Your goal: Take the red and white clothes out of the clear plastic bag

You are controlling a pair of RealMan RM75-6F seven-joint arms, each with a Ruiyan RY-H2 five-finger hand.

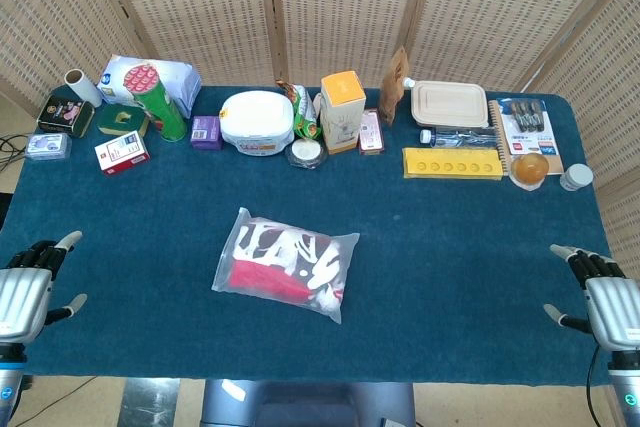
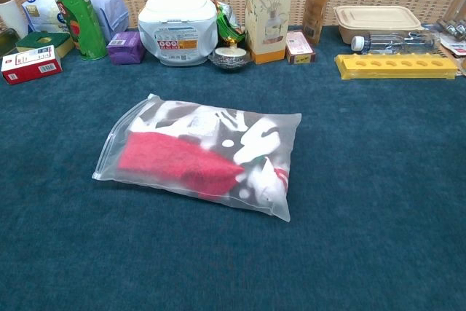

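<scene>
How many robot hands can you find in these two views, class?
2. The left robot hand sits at the table's near left edge, the right robot hand at its near right edge; the chest view shows neither.

One clear plastic bag (image 1: 286, 264) lies on one blue surface (image 1: 450, 247), holding red and white clothes (image 1: 275, 259). Two robot hands show, one left hand (image 1: 28, 292) and one right hand (image 1: 605, 297).

Along the back edge:
- one green tube can (image 1: 158, 99)
- one white wipes tub (image 1: 257, 122)
- one tall yellow-topped carton (image 1: 342, 110)
- one small purple box (image 1: 206, 132)
- one red and white box (image 1: 122, 152)
- one yellow tray (image 1: 452, 163)
- one beige lidded food box (image 1: 449, 104)
- one plastic bottle lying flat (image 1: 458, 136)
- one white paper roll (image 1: 82, 87)
- one brown pouch (image 1: 393, 86)
- one small white-capped jar (image 1: 575, 178)
- one orange-filled cup (image 1: 530, 168)
</scene>
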